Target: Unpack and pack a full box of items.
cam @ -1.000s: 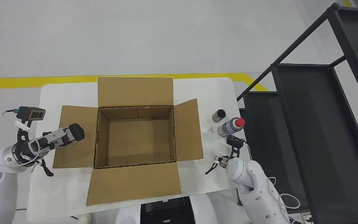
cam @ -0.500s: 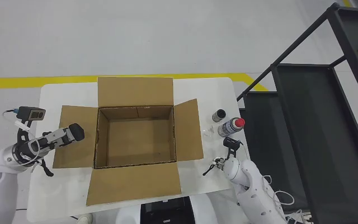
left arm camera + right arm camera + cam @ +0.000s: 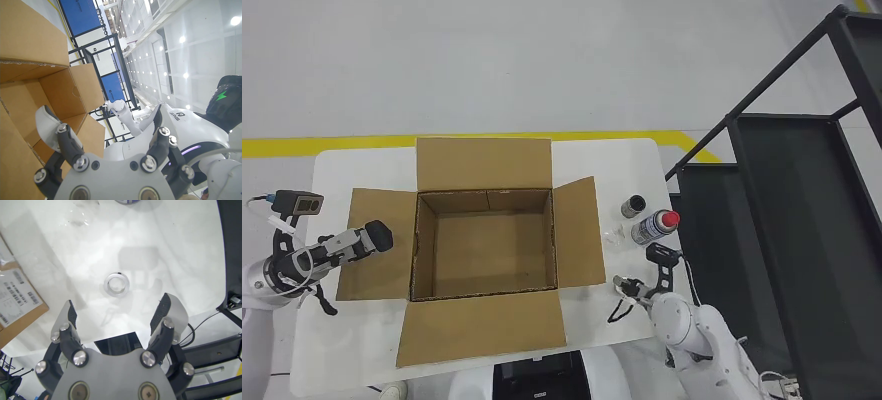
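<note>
Right claw (image 3: 119, 303), spread open over the small flat silver metal ring (image 3: 116, 287) on the white table (image 3: 132, 237): a shallow closure may skid the thin ring aside.

box (image 3: 485, 262) top open, red-capped can (image 3: 654, 227) near right flap (image 3: 579, 232)

Three cameras, all catching the box (image 3: 482, 165).
Top looks straight down on it from high; left wrist sits close beside it, tilted upward past its walls; right wrist faces down at the table (image 3: 132, 247) just beside it.
</note>
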